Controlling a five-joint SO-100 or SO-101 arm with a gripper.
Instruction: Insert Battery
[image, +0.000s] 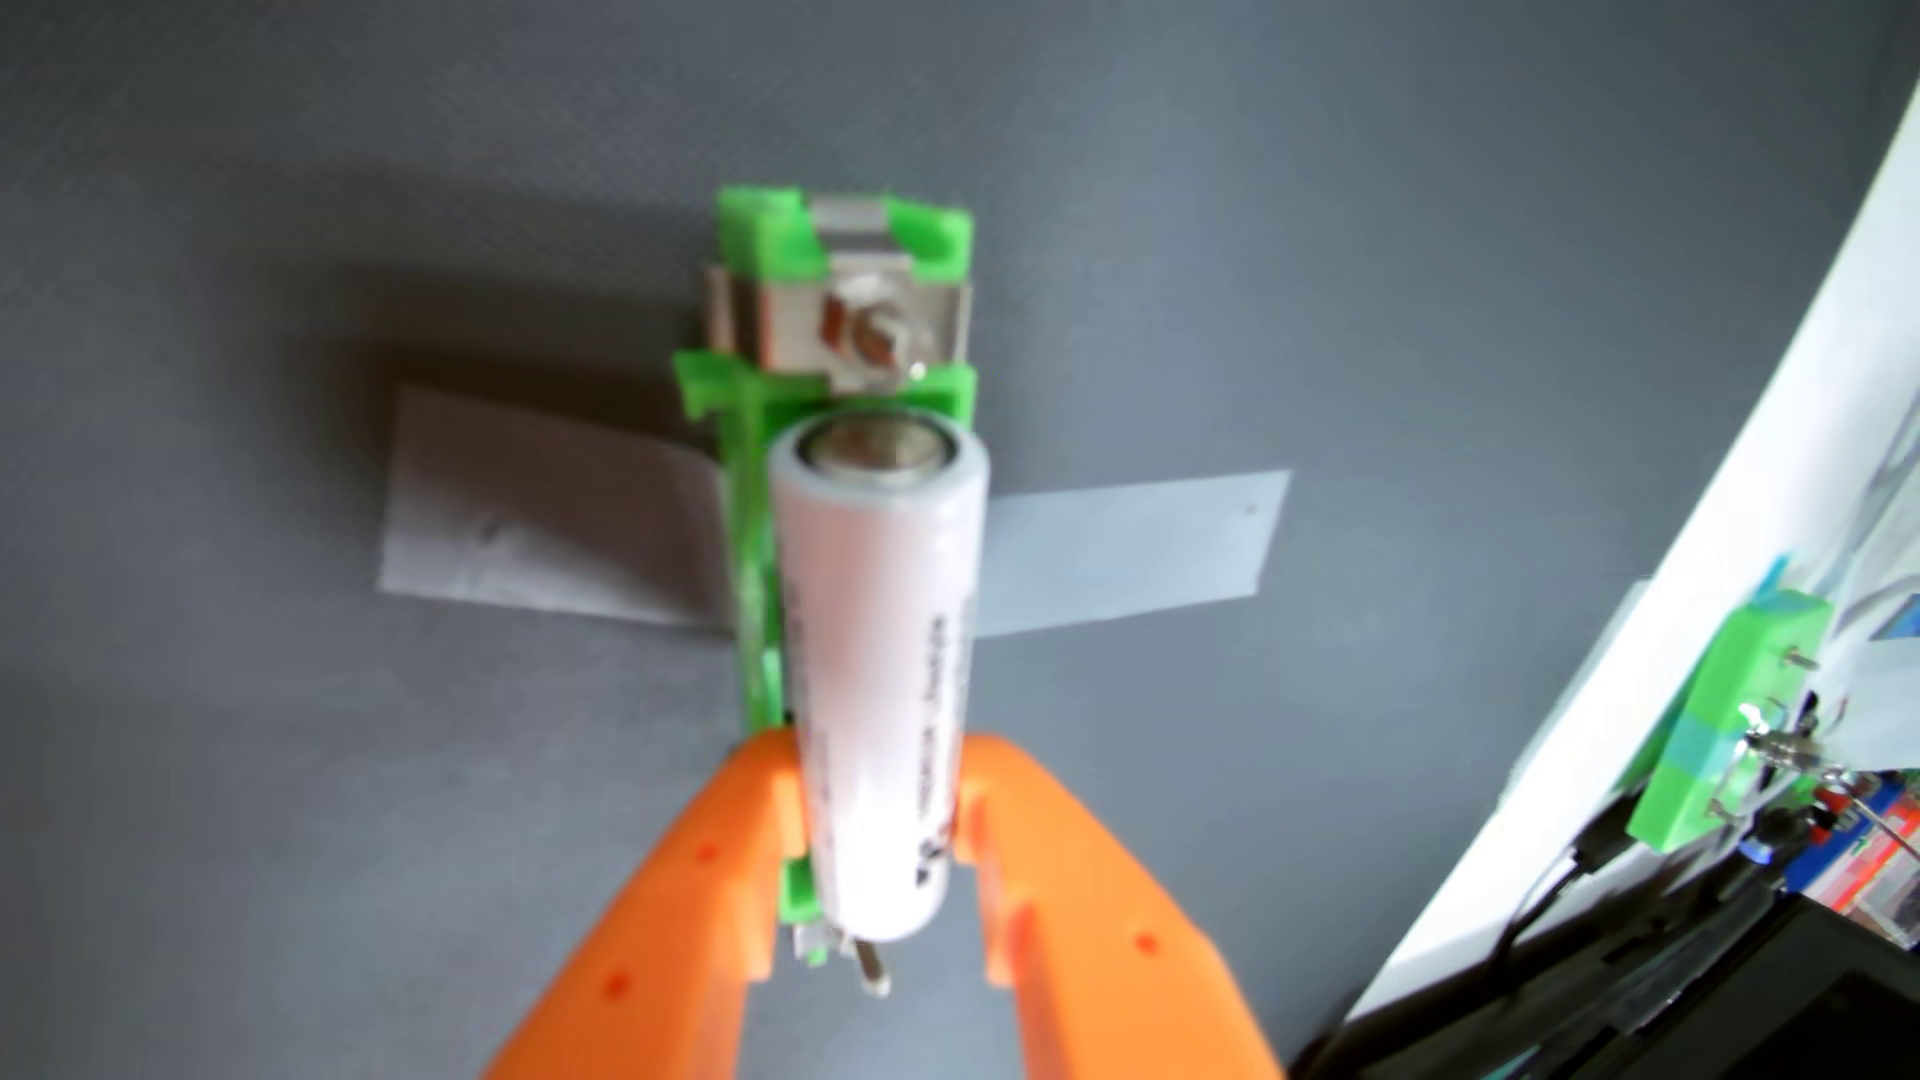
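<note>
A white cylindrical battery (883, 623) with a metal end cap is in the middle of the wrist view. It lies lengthwise over a green battery holder (753, 582) that is taped to the grey table. My orange gripper (883, 753) is shut on the battery's near half, one finger (727, 831) on each side. The holder's far end carries a metal contact plate with a screw (862, 332), just beyond the battery's far end. The near end of the holder (800, 903) shows between the left finger and the battery. I cannot tell whether the battery is seated in the holder.
Grey tape strips (1132, 550) stick out left and right of the holder. At the right edge is a white board (1558, 831) with a second green block with metal pins (1725, 717), cables and a black device (1714, 1007).
</note>
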